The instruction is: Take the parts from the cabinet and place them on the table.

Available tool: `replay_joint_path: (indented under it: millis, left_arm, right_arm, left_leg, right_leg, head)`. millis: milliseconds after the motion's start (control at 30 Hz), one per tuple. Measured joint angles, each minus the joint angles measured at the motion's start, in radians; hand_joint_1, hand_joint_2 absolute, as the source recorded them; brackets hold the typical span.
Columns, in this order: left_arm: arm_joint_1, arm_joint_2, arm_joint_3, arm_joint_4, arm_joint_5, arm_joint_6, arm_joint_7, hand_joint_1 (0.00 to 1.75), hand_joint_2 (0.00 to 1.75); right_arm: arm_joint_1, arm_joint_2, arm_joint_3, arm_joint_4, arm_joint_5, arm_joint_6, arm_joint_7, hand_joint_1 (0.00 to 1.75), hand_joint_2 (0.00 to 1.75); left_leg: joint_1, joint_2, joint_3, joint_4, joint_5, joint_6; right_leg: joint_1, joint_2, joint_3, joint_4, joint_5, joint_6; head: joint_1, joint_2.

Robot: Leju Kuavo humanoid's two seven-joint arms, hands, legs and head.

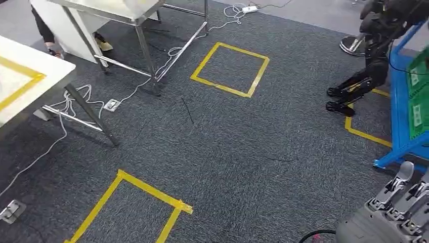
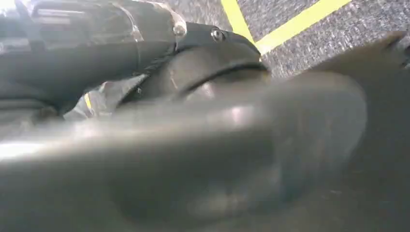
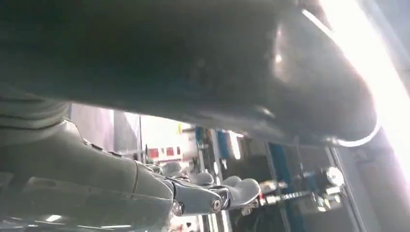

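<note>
The blue cabinet (image 1: 404,131) stands at the right edge of the head view, with green parts (image 1: 417,101) on its shelves. The white table (image 1: 25,81) with yellow tape on its top is at the left edge. My right hand (image 1: 402,202) rises at the lower right, short of the cabinet's foot, fingers stretched out and apart with nothing in them. In the right wrist view its fingers (image 3: 227,191) point toward blue cabinet frames (image 3: 278,164). The left wrist view shows my left hand's thick grey thumb (image 2: 203,154) blurred and close; its fingers are hidden.
A steel-legged table (image 1: 126,12) stands at the back left, a person's shoe (image 1: 103,45) beside it. Cables (image 1: 76,101) and floor sockets (image 1: 111,105) lie near the table legs. Yellow tape squares (image 1: 230,68) mark the carpet. A dark robot (image 1: 374,55) stands by the cabinet.
</note>
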Motion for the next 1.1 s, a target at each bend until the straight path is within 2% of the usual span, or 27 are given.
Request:
replay_joint_path:
  millis: [33, 67, 100, 133, 167, 200, 267, 300, 333, 367, 400, 467, 500, 533, 600, 633, 667, 767, 800, 833, 867, 900, 967, 1000, 1033, 1067, 1100]
  left_arm:
    - [0.000, 0.002, 0.000, 0.000, 0.000, 0.000, 0.002, 0.00, 0.00]
    - [0.000, 0.003, 0.000, 0.000, 0.000, 0.000, 0.003, 0.00, 0.00]
    - [0.001, 0.005, 0.000, 0.001, 0.002, 0.000, 0.003, 0.00, 0.00]
    - [0.001, 0.006, 0.000, 0.001, 0.002, -0.002, 0.003, 0.00, 0.00]
    - [0.001, 0.006, 0.000, 0.000, 0.002, -0.003, 0.003, 0.00, 0.00]
    - [0.003, 0.008, 0.000, 0.000, 0.002, -0.006, 0.003, 0.00, 0.00]
    - [0.006, 0.010, 0.000, 0.000, 0.002, -0.008, 0.003, 0.00, 0.00]
    - [0.005, 0.009, 0.000, -0.001, 0.002, -0.008, 0.002, 0.00, 0.00]
    - [0.004, 0.010, 0.000, -0.001, 0.000, -0.008, 0.002, 0.00, 0.00]
    - [0.003, 0.008, 0.000, -0.001, -0.002, -0.008, 0.000, 0.00, 0.00]
    - [0.005, 0.008, 0.000, -0.001, -0.003, -0.008, 0.000, 0.00, 0.00]
    - [0.008, 0.011, 0.000, -0.001, -0.003, -0.008, 0.001, 0.00, 0.00]
    - [0.008, 0.012, 0.000, -0.001, -0.005, -0.008, 0.002, 0.00, 0.00]
    - [0.007, 0.012, 0.000, -0.001, -0.006, -0.008, 0.002, 0.00, 0.00]
    - [0.003, 0.010, 0.000, -0.001, -0.009, -0.006, 0.002, 0.00, 0.00]
    - [0.002, 0.008, 0.000, -0.001, -0.011, -0.005, 0.000, 0.00, 0.00]
    - [0.001, 0.007, 0.000, -0.002, -0.013, -0.002, -0.002, 0.00, 0.00]
    - [0.001, 0.003, 0.000, -0.002, -0.015, 0.003, -0.004, 0.00, 0.00]
    - [0.000, 0.000, 0.000, -0.003, -0.015, 0.004, -0.004, 0.00, 0.00]
    - [-0.001, 0.002, 0.000, -0.004, -0.016, 0.005, -0.004, 0.00, 0.00]
    - [-0.001, 0.001, 0.000, -0.005, -0.016, 0.006, -0.007, 0.00, 0.00]
    - [0.000, 0.001, 0.000, -0.004, -0.016, 0.006, -0.007, 0.00, 0.00]
    - [0.003, 0.003, 0.000, -0.004, -0.016, 0.006, -0.007, 0.00, 0.00]
    - [0.005, 0.005, 0.000, -0.004, -0.014, 0.005, -0.006, 0.00, 0.00]
    - [0.006, 0.006, 0.000, -0.004, -0.014, 0.005, -0.006, 0.00, 0.00]
    - [0.006, 0.007, 0.000, -0.004, -0.014, 0.005, -0.006, 0.00, 0.00]
    - [0.006, 0.009, 0.000, -0.004, -0.014, 0.003, -0.007, 0.00, 0.00]
  right_arm:
    - [-0.002, 0.000, 0.000, 0.000, 0.000, 0.000, 0.002, 0.00, 0.00]
    - [-0.002, 0.000, 0.000, 0.000, 0.000, 0.000, 0.003, 0.00, 0.00]
    - [-0.005, 0.000, 0.000, 0.002, 0.000, 0.000, 0.003, 0.00, 0.00]
    - [-0.009, 0.000, 0.000, 0.003, -0.001, 0.000, 0.003, 0.00, 0.00]
    - [-0.015, 0.000, 0.000, 0.005, -0.003, 0.000, 0.003, 0.00, 0.00]
    - [-0.022, 0.001, 0.001, 0.005, -0.006, 0.000, 0.002, 0.00, 0.00]
    - [-0.022, 0.001, 0.002, 0.006, -0.009, 0.000, 0.002, 0.00, 0.00]
    - [-0.022, 0.001, 0.003, 0.006, -0.010, 0.000, 0.000, 0.00, 0.00]
    - [-0.023, 0.001, 0.003, 0.006, -0.012, 0.000, -0.001, 0.00, 0.00]
    - [-0.030, 0.001, 0.003, 0.006, -0.016, 0.000, -0.002, 0.00, 0.00]
    - [-0.037, 0.001, 0.003, 0.008, -0.019, 0.000, -0.005, 0.00, 0.00]
    - [-0.036, 0.001, 0.003, 0.012, -0.023, 0.000, -0.005, 0.00, 0.00]
    - [-0.036, 0.001, 0.003, 0.015, -0.026, 0.000, -0.006, 0.00, 0.00]
    - [-0.037, 0.000, 0.003, 0.016, -0.026, 0.000, -0.007, 0.00, 0.00]
    - [-0.037, 0.000, 0.003, 0.015, -0.026, 0.000, -0.009, 0.00, 0.00]
    - [-0.037, 0.000, 0.003, 0.015, -0.025, 0.000, -0.011, 0.00, 0.00]
    - [-0.040, 0.000, 0.003, 0.015, -0.025, 0.000, -0.012, 0.00, 0.00]
    - [-0.039, 0.000, 0.004, 0.015, -0.024, 0.000, -0.014, 0.00, 0.00]
    - [-0.040, 0.000, 0.003, 0.014, -0.024, -0.001, -0.014, 0.00, 0.00]
    - [-0.037, 0.001, 0.003, 0.014, -0.023, 0.000, -0.015, 0.00, 0.00]
    - [-0.041, 0.000, 0.003, 0.014, -0.022, 0.000, -0.015, 0.00, 0.00]
    - [-0.044, 0.002, 0.004, 0.014, -0.021, 0.000, -0.015, 0.00, 0.00]
    - [-0.042, 0.005, 0.003, 0.015, -0.018, 0.000, -0.016, 0.00, 0.00]
    - [-0.041, 0.005, 0.003, 0.015, -0.016, 0.000, -0.016, 0.00, 0.00]
    - [-0.040, 0.005, 0.003, 0.015, -0.015, 0.000, -0.016, 0.00, 0.00]
    - [-0.040, 0.005, 0.003, 0.015, -0.015, 0.000, -0.016, 0.00, 0.00]
    - [-0.040, 0.005, 0.003, 0.015, -0.014, 0.000, -0.016, 0.00, 0.00]
  left_leg:
    - [0.001, 0.001, 0.013, -0.048, 0.046, 0.001]
    - [0.002, -0.001, 0.021, -0.071, 0.065, 0.001]
    - [0.007, -0.047, 0.066, -0.192, 0.148, -0.001]
    - [0.013, -0.114, 0.075, -0.215, 0.138, 0.000]
    - [0.017, -0.111, 0.086, -0.241, 0.134, -0.001]
    - [0.010, -0.092, 0.084, -0.238, 0.129, 0.008]
    - [0.005, -0.072, 0.085, -0.238, 0.128, 0.015]
    - [0.013, -0.049, 0.092, -0.244, 0.128, 0.025]
    - [0.010, -0.033, 0.098, -0.244, 0.126, 0.029]
    - [0.007, -0.014, 0.101, -0.244, 0.122, 0.034]
    - [0.003, 0.009, 0.104, -0.244, 0.118, 0.039]
    - [0.001, 0.043, 0.108, -0.244, 0.110, 0.040]
    - [0.000, 0.061, 0.112, -0.244, 0.106, 0.040]
    - [-0.002, 0.073, 0.117, -0.244, 0.102, 0.039]
    - [-0.003, 0.092, 0.131, -0.245, 0.094, 0.037]
    - [-0.003, 0.098, 0.137, -0.246, 0.090, 0.035]
    - [-0.008, 0.105, 0.138, -0.248, 0.087, 0.030]
    - [-0.005, 0.129, 0.137, -0.256, 0.088, 0.018]
    - [-0.007, 0.143, 0.153, -0.269, 0.087, 0.010]
    - [-0.005, 0.075, 0.153, -0.254, 0.076, 0.005]
    - [-0.004, 0.011, 0.139, -0.225, 0.057, 0.005]
    - [-0.006, -0.011, 0.098, -0.147, 0.017, 0.006]
    - [-0.007, -0.007, 0.011, 0.000, -0.036, 0.003]
    - [-0.007, -0.003, -0.019, 0.032, -0.033, 0.002]
    - [-0.006, 0.002, -0.026, 0.017, 0.002, 0.001]
    - [-0.006, 0.002, -0.021, -0.009, 0.028, 0.001]
    - [-0.003, -0.009, 0.022, -0.117, 0.110, 0.000]
  right_leg:
    - [-0.002, 0.016, 0.004, 0.002, -0.004, 0.002]
    - [-0.002, 0.021, 0.006, 0.003, -0.005, 0.004]
    - [-0.007, 0.041, 0.011, 0.014, -0.016, 0.013]
    - [-0.006, 0.050, 0.004, 0.023, -0.023, 0.020]
    - [-0.004, 0.062, -0.001, 0.037, -0.030, 0.025]
    - [-0.012, 0.077, -0.009, 0.034, -0.026, 0.032]
    - [-0.017, 0.099, -0.014, 0.032, -0.022, 0.037]
    - [-0.020, 0.115, -0.019, 0.035, -0.027, 0.042]
    - [-0.012, 0.057, -0.025, 0.058, -0.040, 0.048]
    - [-0.011, 0.007, -0.050, 0.108, -0.065, 0.053]
    - [-0.013, -0.025, -0.098, 0.196, -0.106, 0.059]
    - [-0.015, -0.041, -0.171, 0.324, -0.148, 0.063]
    - [-0.016, -0.042, -0.186, 0.346, -0.138, 0.062]
    - [-0.015, -0.042, -0.175, 0.317, -0.106, 0.058]
    - [-0.010, -0.060, -0.097, 0.158, -0.009, 0.041]
    - [0.002, -0.102, -0.055, 0.068, 0.015, 0.027]
    - [0.012, -0.128, -0.043, 0.056, -0.006, 0.021]
    - [0.017, -0.106, -0.047, 0.043, -0.008, 0.012]
    - [0.017, -0.088, -0.042, 0.024, -0.003, 0.005]
    - [0.004, -0.082, -0.022, 0.005, 0.009, 0.006]
    - [0.002, -0.075, -0.016, -0.006, 0.010, 0.002]
    - [0.001, -0.064, -0.012, -0.008, 0.012, -0.001]
    - [0.001, -0.038, -0.010, -0.006, 0.009, -0.005]
    - [0.001, -0.021, -0.010, -0.003, 0.006, -0.005]
    - [0.000, -0.003, -0.009, 0.000, 0.003, -0.003]
    - [-0.001, 0.005, -0.007, 0.002, 0.001, -0.002]
    - [-0.004, 0.028, -0.001, 0.010, -0.007, 0.003]
  head:
    - [-0.001, 0.000]
    - [-0.001, 0.000]
    - [-0.002, 0.000]
    - [-0.002, 0.000]
    - [-0.004, 0.000]
    - [-0.001, 0.000]
    - [0.001, 0.000]
    - [0.001, 0.000]
    - [0.003, 0.000]
    - [0.008, 0.000]
    - [0.010, 0.000]
    - [0.010, 0.000]
    - [0.010, 0.000]
    - [0.010, 0.000]
    - [0.011, 0.000]
    - [0.011, 0.000]
    - [0.010, 0.000]
    - [0.014, 0.000]
    - [0.014, 0.000]
    - [0.013, 0.000]
    - [0.010, 0.000]
    - [0.005, 0.000]
    - [0.002, 0.000]
    - [0.003, 0.000]
    - [0.002, 0.000]
    - [0.001, 0.000]
    - [0.000, 0.000]
